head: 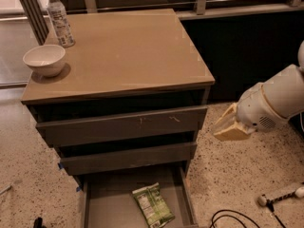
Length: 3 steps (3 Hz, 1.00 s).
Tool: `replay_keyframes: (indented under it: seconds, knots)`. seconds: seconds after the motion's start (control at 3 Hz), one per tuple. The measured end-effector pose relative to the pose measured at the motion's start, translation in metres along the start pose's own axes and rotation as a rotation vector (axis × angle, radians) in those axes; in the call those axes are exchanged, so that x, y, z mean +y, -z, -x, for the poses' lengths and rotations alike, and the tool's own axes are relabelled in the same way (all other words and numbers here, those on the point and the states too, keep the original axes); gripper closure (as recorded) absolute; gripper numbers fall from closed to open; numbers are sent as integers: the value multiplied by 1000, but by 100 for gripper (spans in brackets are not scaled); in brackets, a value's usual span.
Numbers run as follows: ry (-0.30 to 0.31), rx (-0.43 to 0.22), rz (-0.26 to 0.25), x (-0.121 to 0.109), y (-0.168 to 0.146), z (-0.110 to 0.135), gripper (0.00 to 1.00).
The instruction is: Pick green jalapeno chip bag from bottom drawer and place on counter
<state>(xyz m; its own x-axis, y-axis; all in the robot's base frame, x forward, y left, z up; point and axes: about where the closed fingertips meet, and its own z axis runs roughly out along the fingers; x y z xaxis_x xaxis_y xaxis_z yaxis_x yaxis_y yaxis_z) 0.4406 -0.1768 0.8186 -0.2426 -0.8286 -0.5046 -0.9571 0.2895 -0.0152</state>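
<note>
- Lying flat in the open grey bottom drawer (107, 205), the crinkly green jalapeno chip bag (153, 204) bears print we cannot read.
- Our tan gripper (220, 129) hangs right of the cabinet, holding nothing; its opening we cannot tell.
- The glossy tan counter (133, 46) carries a clear water bottle (60, 19).

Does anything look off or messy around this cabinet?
Minor things: the green jalapeno chip bag lies askew in the open bottom drawer, and the top drawer front has pale scuffs. The gripper hangs off to that drawer's right.
</note>
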Motion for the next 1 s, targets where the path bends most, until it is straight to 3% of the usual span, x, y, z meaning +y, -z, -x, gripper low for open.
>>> replay_keyframes:
  seconds: [0.33,0.67,1.0]
  knots:
    - [-35,-84,35,-1,-16,8,94]
    - [-26,-80,37,0,-25,5,100]
    - [30,-99,71,7,-89,-6,100]
